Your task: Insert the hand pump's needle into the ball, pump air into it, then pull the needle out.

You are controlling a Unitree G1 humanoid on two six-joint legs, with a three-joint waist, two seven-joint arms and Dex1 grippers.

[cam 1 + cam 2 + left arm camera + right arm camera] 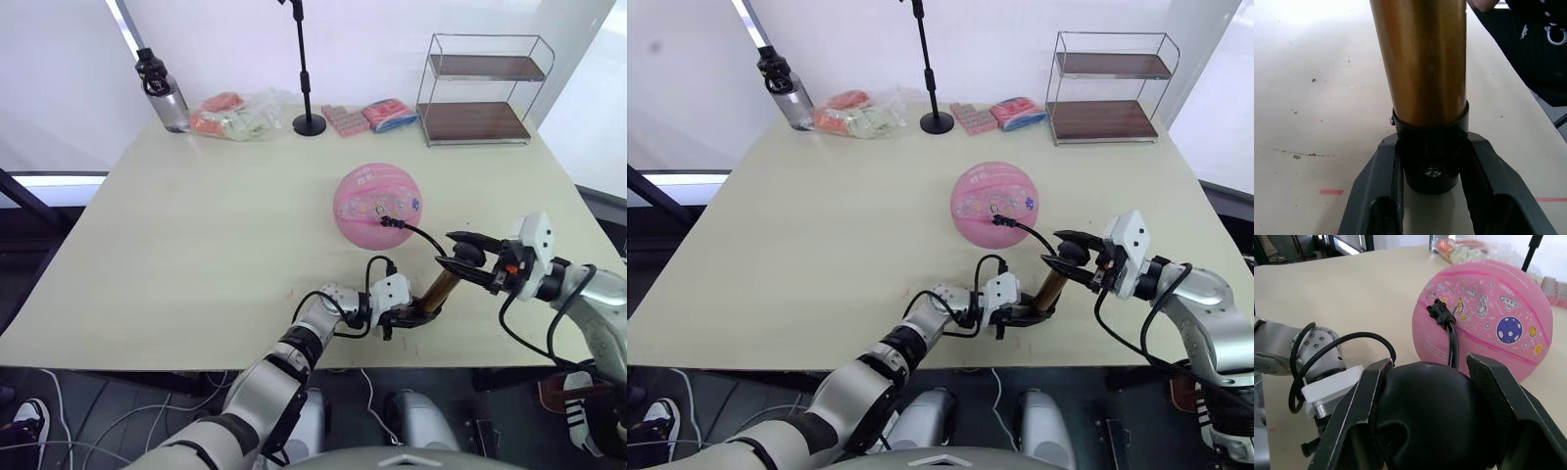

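My left gripper (419, 315) clamps black base cap of hand pump (441, 290), barrel tilted up off table (196, 245). My right gripper (468, 257) closed around pump's black handle. Hose (421, 235) runs to fitting seated in pink ball (378, 206), needle presumably inside valve. Risk: ball sits free on table; hard stroke may tug hose, roll ball, bend or pop needle. Far edge: water bottle (162, 90), snack bag (235, 115), stand pole (306, 73), packets (370, 116), wire shelf (482, 90), all well apart, nothing blocking.
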